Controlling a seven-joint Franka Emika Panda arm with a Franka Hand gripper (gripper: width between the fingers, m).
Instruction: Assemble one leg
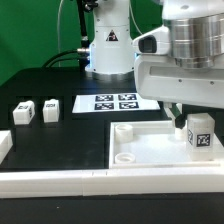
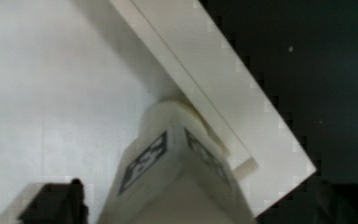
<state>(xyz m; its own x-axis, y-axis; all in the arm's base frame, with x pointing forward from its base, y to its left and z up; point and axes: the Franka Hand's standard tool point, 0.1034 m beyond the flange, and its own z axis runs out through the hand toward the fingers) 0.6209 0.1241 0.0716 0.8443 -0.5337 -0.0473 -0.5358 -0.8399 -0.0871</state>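
Pincer [image 1: 192, 122] hangs low at the exterior view's right, over the near corner of the white tray piece [image 1: 135, 150], and the leg [image 1: 201, 133] stands upright just under it with its tag facing the camera. The fingers are not clamped on that leg (they stand open). In the wrist view the leg [image 2: 158, 160] shows between the dark finger tips, set against the tray piece's raised rim [image 2: 211, 80].

Counted: one leg at the pincer, two more loose legs [image 1: 50, 109] side by side on the bench [image 1: 60, 140] at the exterior view's left, well apart from the tray piece, and one white part [image 1: 4, 145] cut off by the left edge. A long white rail [image 1: 90, 180] runs along the near edge. Between the loose legs and the tray piece the black bench lies bare. Farther back lies the marker board [image 1: 112, 102] with four tags, and behind it the robot base [image 1: 108, 45].
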